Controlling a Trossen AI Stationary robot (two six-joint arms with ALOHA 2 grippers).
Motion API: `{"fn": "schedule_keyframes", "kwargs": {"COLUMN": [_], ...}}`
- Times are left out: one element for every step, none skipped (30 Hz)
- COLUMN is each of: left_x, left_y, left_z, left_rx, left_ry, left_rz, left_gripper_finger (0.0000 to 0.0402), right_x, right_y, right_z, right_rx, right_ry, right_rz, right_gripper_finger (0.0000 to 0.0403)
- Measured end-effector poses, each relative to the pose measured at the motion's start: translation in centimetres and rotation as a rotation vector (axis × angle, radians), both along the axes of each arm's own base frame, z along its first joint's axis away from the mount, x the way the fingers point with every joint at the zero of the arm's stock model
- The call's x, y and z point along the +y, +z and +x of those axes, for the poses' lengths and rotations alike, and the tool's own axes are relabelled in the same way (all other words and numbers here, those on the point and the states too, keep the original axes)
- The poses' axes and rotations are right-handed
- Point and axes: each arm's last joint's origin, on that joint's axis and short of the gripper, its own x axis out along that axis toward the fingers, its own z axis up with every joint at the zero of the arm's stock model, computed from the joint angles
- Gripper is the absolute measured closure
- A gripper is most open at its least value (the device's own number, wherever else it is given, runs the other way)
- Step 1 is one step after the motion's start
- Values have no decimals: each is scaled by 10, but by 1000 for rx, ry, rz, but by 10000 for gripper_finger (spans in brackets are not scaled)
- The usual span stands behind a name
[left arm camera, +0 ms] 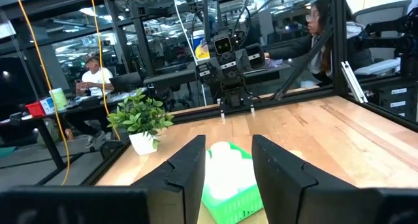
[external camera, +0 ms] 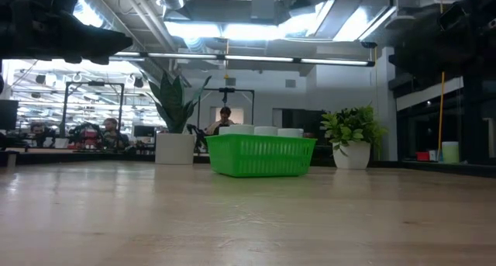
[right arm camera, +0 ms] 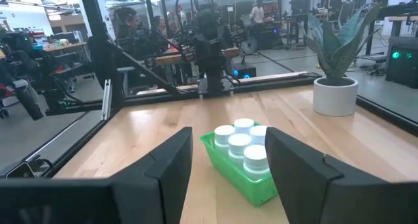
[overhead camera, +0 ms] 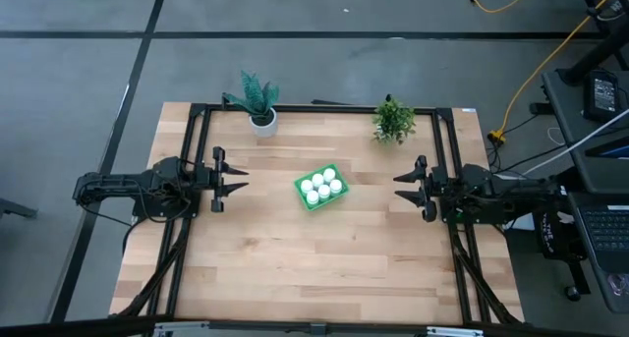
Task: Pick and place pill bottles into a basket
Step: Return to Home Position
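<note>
Tabletop (overhead camera: pixel 295 268) holds one basket (overhead camera: pixel 299 191) with six pill bottles (overhead camera: pixel 324 191).

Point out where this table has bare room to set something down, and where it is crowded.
Widest: the table from the basket to the edge away from the spiky plant and bushy plant. Smaller gaps: basket to left gripper, basket to right gripper, and between those two plants. Crowded: the basket itself, packed with pill bottles.

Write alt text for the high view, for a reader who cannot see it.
A small bright green plastic basket holding six white-capped pill bottles sits centred on the pale wooden table. The left pincer and right pincer, both open, flank it from the sides.
</note>
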Motion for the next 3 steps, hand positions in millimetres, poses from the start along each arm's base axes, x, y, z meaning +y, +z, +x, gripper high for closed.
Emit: {"fn": "schedule_keyframes", "kwargs": {"left_x": [0,0,0], "left_y": [0,0,0], "left_z": [0,0,0], "left_rx": [0,1,0], "left_ry": [0,0,0], "left_rz": [0,0,0], "left_gripper_finger": [281,280,279], "right_x": [0,0,0], "right_y": [0,0,0], "right_z": [0,0,0], "right_rx": [0,0,0], "right_ry": [0,0,0], "right_rz": [1,1,1], "right_gripper_finger": [208,208,208]}}
